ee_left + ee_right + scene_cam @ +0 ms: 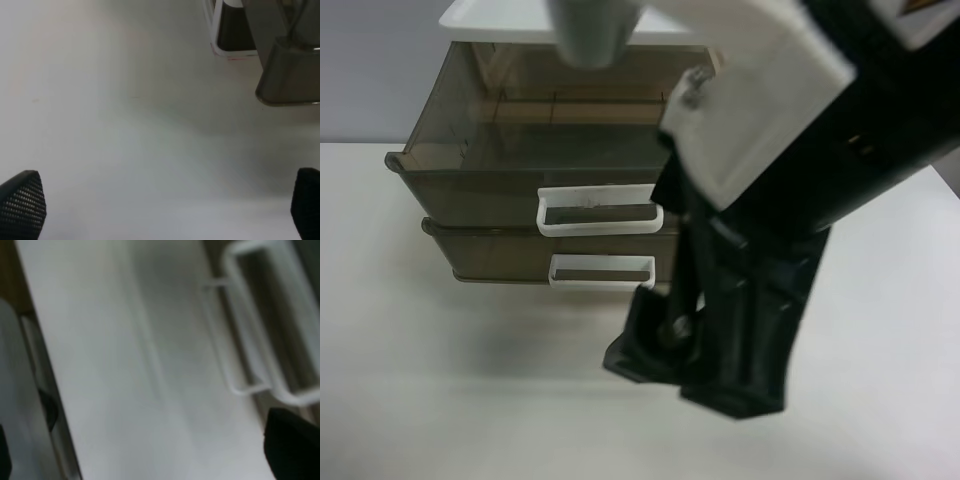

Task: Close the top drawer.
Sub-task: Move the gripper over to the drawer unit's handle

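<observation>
The top drawer [510, 150] is smoky-brown translucent plastic and is pulled far out of the white-topped cabinet; its white loop handle [600, 210] has dark scuffs. A black gripper [685, 370] on the arm at the exterior high view's right hangs in front of the drawers, just right of the handles and apart from them. The right wrist view shows two blurred white handles [250, 325] close by and one black fingertip [292, 450]; its gripper [147, 455] looks open and empty. The left gripper [165, 210] is open over bare table, with a brown drawer corner [287, 75] ahead.
The matching lower drawer [490, 255] with a clean white handle [602, 271] sticks out a little beneath the top one. The cabinet's white top [510, 18] is at the back. A grey mount [590, 30] blocks part of the top. White table [450, 390] surrounds the unit.
</observation>
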Action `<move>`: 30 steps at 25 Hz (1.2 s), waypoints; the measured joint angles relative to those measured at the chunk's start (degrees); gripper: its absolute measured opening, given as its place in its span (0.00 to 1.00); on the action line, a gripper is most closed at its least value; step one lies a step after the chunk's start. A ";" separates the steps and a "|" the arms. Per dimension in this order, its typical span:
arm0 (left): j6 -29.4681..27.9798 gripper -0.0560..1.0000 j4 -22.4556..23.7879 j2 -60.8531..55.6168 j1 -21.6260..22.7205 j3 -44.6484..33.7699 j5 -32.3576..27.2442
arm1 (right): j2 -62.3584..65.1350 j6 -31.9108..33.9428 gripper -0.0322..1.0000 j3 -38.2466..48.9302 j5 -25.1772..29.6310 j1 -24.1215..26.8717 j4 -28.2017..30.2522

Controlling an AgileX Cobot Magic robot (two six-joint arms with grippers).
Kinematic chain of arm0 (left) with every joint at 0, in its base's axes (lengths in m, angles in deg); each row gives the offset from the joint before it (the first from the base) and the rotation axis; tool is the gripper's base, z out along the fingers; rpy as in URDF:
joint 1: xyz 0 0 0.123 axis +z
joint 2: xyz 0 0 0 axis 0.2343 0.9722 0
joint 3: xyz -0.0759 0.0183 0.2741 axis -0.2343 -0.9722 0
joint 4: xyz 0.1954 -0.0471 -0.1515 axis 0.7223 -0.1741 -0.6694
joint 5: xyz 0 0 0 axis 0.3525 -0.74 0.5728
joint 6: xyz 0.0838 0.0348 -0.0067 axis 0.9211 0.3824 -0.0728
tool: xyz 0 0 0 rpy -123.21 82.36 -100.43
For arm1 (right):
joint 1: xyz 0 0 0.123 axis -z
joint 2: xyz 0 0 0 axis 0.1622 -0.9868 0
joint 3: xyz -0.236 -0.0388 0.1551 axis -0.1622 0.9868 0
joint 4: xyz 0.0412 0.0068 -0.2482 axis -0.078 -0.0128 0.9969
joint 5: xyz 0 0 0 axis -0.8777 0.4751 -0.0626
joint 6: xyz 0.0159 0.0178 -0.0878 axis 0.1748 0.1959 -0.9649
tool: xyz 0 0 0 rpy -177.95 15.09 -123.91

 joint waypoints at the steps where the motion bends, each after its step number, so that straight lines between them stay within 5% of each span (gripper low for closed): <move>1: 0.00 0.99 0.00 0.00 0.00 0.00 0.00 | -1.78 0.00 0.99 -0.35 -0.05 -0.95 0.05; 8: 0.00 0.99 0.00 0.00 0.00 0.00 0.00 | -11.40 0.02 0.99 -0.67 -2.41 -2.30 1.38; 21: 0.00 0.99 0.00 0.00 0.00 0.00 0.00 | -14.47 5.57 0.99 -4.62 -6.21 -1.68 12.93; 30: 0.00 0.99 0.00 0.00 0.00 0.00 0.00 | -14.35 3.88 0.99 -6.10 -5.90 -1.17 9.15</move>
